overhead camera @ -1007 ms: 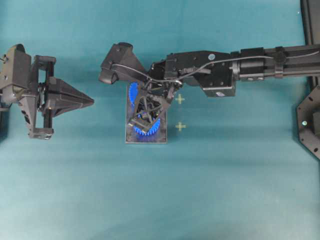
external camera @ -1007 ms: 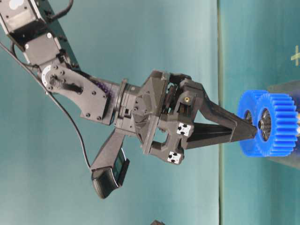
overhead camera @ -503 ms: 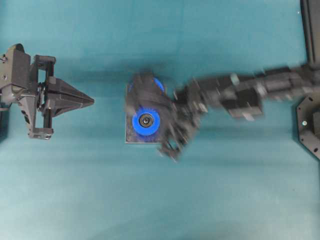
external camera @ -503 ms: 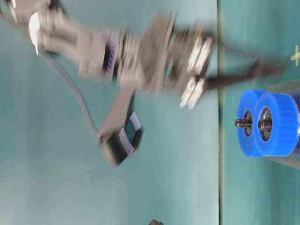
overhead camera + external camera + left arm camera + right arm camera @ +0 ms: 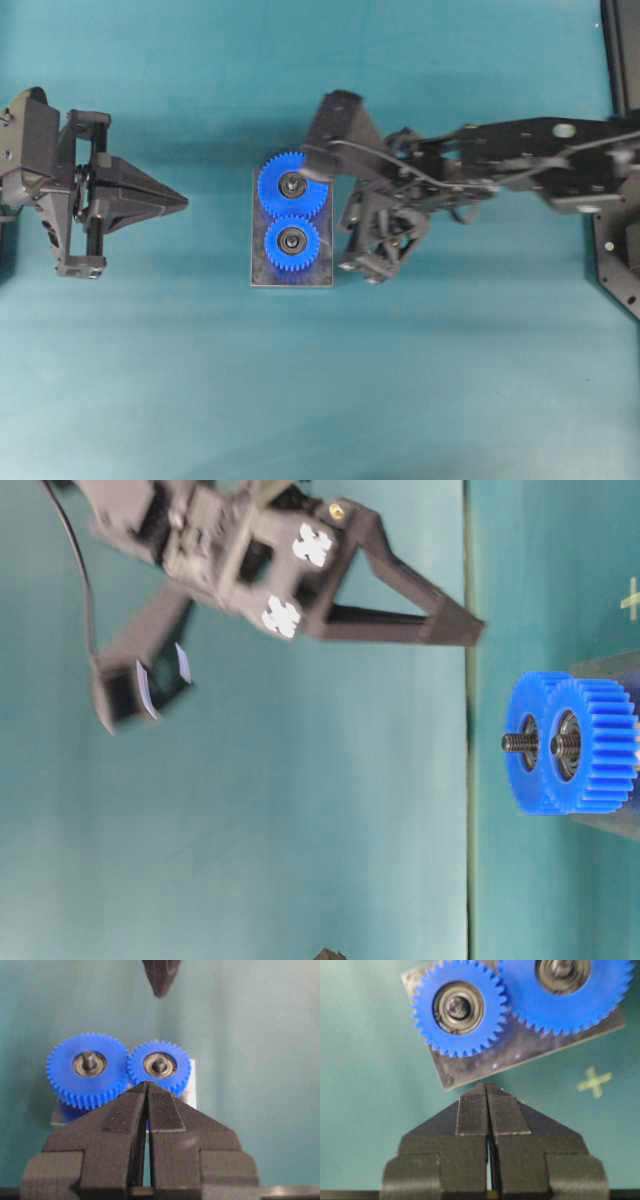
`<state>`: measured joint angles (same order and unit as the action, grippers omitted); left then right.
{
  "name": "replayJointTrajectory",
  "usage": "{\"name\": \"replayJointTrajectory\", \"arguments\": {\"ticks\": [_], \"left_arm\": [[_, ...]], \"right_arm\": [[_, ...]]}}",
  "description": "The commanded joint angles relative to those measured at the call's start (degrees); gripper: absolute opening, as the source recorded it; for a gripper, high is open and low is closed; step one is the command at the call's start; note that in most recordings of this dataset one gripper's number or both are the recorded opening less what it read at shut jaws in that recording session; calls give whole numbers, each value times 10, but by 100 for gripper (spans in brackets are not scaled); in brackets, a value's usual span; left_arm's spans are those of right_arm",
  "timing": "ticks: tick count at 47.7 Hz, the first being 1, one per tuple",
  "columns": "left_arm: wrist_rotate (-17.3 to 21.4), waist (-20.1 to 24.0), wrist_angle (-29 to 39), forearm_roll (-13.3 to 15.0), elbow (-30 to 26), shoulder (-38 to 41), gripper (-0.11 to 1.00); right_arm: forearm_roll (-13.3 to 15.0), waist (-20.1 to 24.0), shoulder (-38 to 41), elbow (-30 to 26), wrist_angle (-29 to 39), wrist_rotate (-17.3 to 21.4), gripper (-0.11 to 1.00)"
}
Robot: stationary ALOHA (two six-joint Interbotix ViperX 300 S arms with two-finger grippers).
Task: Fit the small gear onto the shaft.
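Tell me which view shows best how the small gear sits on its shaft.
The right wrist view: the small gear sits at the upper left of the frame, the shaft end centred in its hub, teeth meshing with the larger gear. Overhead shows it small from above; table-level shows it edge-on, half covering the larger gear; the left wrist view shows its lower teeth hidden behind the left gripper.

Your right hand (image 5: 470,632) is matte black with ribbed wedge fingers (image 5: 472,1112), white cross markings, a trailing black cable
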<state>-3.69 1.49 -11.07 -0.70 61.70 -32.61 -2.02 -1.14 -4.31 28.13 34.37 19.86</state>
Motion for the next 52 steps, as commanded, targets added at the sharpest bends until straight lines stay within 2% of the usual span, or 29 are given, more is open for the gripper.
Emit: {"name": "replayJointTrajectory", "arguments": {"ticks": [1,13,24,30,33,38,52], "left_arm": [[0,0,-4,-1,-13,-3,0],[3,-1,-5,-1,-13,-3,0],[3,-1,-5,-2,-12,-1,0],[3,-1,-5,-1,-13,-2,0],[3,-1,-5,-1,-13,-3,0],[3,-2,-5,-1,-14,-4,0],[-1,-10,-4,-1,-14,-1,0]], "right_arm": [[8,-4,-37,17,-33,-1,-1],[12,-13,-102,90,-106,-2,-1],[19,-12,-143,139,-129,-5,-1],[38,-6,-158,156,-172,-43,-1],[39,-4,-163,163,-201,-74,-1],[38,0,-163,166,-226,-104,-1],[39,3,-158,171,-220,-112,-1]]}}
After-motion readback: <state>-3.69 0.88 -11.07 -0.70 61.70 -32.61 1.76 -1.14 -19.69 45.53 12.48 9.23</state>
